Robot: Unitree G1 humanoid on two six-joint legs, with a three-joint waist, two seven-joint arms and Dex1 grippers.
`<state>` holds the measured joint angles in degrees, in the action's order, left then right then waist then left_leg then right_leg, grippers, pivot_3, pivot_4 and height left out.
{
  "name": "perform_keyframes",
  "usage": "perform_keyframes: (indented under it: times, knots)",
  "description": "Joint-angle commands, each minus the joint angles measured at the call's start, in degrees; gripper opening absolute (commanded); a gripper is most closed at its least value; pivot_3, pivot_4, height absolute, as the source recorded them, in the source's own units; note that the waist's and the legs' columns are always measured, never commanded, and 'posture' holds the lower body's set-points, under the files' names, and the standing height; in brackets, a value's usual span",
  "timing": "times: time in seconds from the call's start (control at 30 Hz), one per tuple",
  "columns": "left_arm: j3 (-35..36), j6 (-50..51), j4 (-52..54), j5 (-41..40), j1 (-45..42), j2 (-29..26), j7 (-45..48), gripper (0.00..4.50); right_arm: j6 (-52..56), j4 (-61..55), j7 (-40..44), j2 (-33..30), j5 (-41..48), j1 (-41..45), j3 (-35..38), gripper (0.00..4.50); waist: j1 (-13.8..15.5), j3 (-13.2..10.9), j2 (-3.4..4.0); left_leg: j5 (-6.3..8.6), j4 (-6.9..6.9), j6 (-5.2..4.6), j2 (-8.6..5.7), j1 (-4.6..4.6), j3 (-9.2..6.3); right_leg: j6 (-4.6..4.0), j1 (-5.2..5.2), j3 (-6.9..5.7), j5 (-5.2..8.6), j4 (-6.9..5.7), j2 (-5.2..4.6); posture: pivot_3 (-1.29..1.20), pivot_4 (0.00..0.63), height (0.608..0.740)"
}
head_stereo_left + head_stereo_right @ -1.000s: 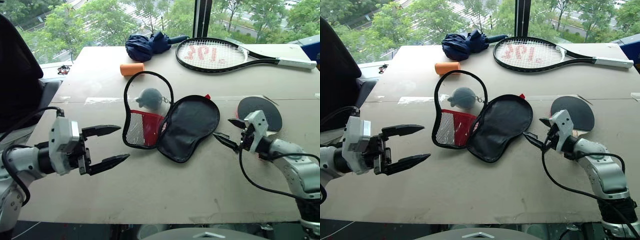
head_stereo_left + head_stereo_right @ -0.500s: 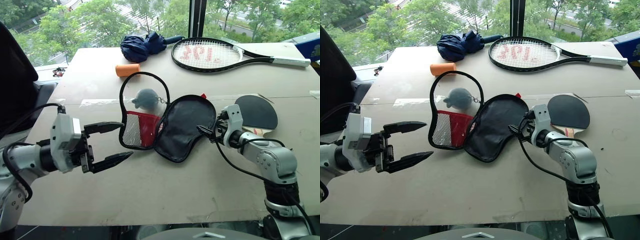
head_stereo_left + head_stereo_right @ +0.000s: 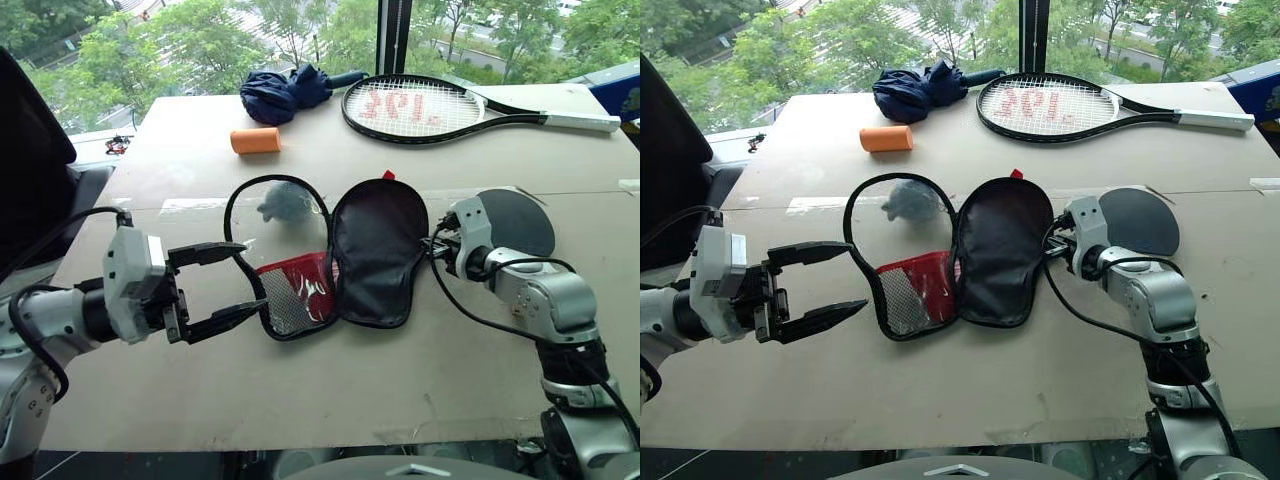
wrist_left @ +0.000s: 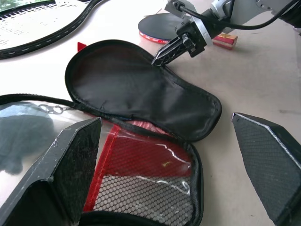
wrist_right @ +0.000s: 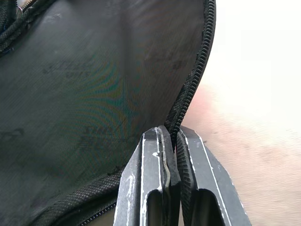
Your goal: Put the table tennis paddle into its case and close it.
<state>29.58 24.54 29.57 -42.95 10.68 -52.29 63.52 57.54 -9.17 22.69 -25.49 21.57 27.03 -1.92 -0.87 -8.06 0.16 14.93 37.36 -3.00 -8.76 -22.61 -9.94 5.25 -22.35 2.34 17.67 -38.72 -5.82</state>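
The case (image 3: 378,250) lies unzipped on the table with its black lining up. Its other half shows a red panel and mesh pocket (image 3: 298,292), and the grey-blue plush charm (image 3: 284,204) lies by it. My right gripper (image 3: 432,246) is shut on the zip edge of the black flap (image 5: 188,89), as the right wrist view shows close up. Behind that hand lies the table tennis paddle (image 3: 520,220), black face up, its handle hidden by my wrist. Just left of the case, my left gripper (image 3: 252,278) hovers open and holds nothing.
At the far side of the table lie a black tennis racket (image 3: 430,105), a folded dark blue umbrella (image 3: 285,92) and an orange cylinder (image 3: 255,140). A seam with tape (image 3: 190,203) crosses the table's middle. The near edge (image 3: 300,435) is close to me.
My right gripper moved left from beside the paddle to the case's flap and shut on its edge. The case has swung round and shifted left. The left gripper stayed open in place.
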Motion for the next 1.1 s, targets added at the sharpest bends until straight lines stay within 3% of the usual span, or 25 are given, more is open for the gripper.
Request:
perform_keyframes:
  times: [0.03, 0.2, 0.33, 0.57, 0.67, 0.8, 0.83, 0.9, 1.1]
  knots:
    - [1.32, -0.87, 0.51, -0.13, -0.05, 0.13, 0.24, 4.50, -5.17, 4.99, 6.85, -5.54, -2.33, 3.54, -1.98, 0.10, -0.07, 0.00, 0.00, 0.00, 0.00, 0.00, 0.00, 0.00, 0.01, 0.00, -0.01, 0.01, 0.00, -0.01, 0.00, 0.00, 0.150, 0.726]
    - [0.97, -1.03, 0.82, 0.09, -0.11, 0.47, 0.07, 4.50, -16.90, 18.71, 14.99, -9.35, -8.22, 11.35, -7.18, 0.10, -0.50, -0.01, -0.01, 0.00, -0.02, 0.00, 0.03, -0.07, 0.09, 0.00, -0.13, 0.06, 0.00, -0.06, 0.00, 0.00, 0.150, 0.726]
    - [0.63, -1.17, 0.59, 0.24, -0.65, 0.43, 0.18, 4.50, -31.36, 31.21, 20.08, -8.91, -14.34, 16.99, -11.14, 0.10, -1.30, -0.01, -0.01, -0.01, -0.02, 0.01, 0.04, -0.17, 0.10, 0.00, -0.25, 0.04, 0.00, -0.07, 0.00, 0.00, 0.150, 0.726]
    - [0.05, -1.43, 0.46, 0.45, -1.39, 0.51, 0.31, 4.50, -39.56, 43.86, 20.17, -4.80, -18.36, 23.14, -10.42, 0.10, -1.66, -0.02, -0.02, -0.03, 0.00, 0.04, 0.06, -0.22, 0.12, 0.00, -0.34, 0.00, 0.00, -0.10, 0.01, 0.00, 0.150, 0.726]
    - [-0.65, -1.59, 0.25, 0.47, -1.99, 0.62, 0.44, 4.50, -41.63, 45.90, 18.49, -4.57, -18.85, 24.08, -8.23, 0.85, -1.58, -0.02, -0.02, -0.03, 0.01, 0.04, 0.05, -0.22, 0.12, 0.00, -0.33, 0.00, 0.00, -0.10, 0.00, 0.00, 0.150, 0.726]
    - [-1.91, -1.95, -0.61, 0.65, -3.15, 0.59, 1.06, 4.50, -40.92, 42.19, 20.47, -5.93, -16.39, 22.30, -4.47, 2.82, -1.54, -0.02, -0.02, -0.03, 0.03, 0.04, 0.05, -0.23, 0.12, 0.00, -0.33, 0.00, 0.00, -0.11, 0.00, 0.00, 0.150, 0.726]
    - [-2.08, -2.00, -0.80, 0.68, -3.35, 0.56, 1.11, 4.50, -40.74, 41.43, 20.77, -6.11, -16.22, 21.92, -3.97, 3.50, -1.56, -0.02, -0.02, -0.03, 0.03, 0.04, 0.05, -0.23, 0.12, 0.00, -0.33, 0.00, 0.00, -0.12, 0.00, 0.00, 0.150, 0.726]
    - [-2.83, -2.28, -1.50, 0.83, -4.16, 0.43, 1.52, 4.50, -39.26, 37.21, 20.42, -7.50, -15.02, 19.74, -1.50, 4.28, -1.59, -0.02, -0.02, -0.03, 0.03, 0.04, 0.05, -0.23, 0.12, 0.00, -0.33, 0.00, 0.00, -0.12, 0.00, 0.00, 0.150, 0.726]
    - [-3.26, -2.23, -1.82, 0.69, -5.21, 0.13, 2.48, 4.50, -25.10, 18.82, 18.10, -13.77, -11.19, 8.77, 6.72, 4.43, -1.12, -0.02, -0.01, -0.03, 0.06, 0.04, 0.05, -0.30, 0.07, 0.00, -0.34, 0.01, 0.00, -0.11, -0.02, 0.00, 0.150, 0.726]
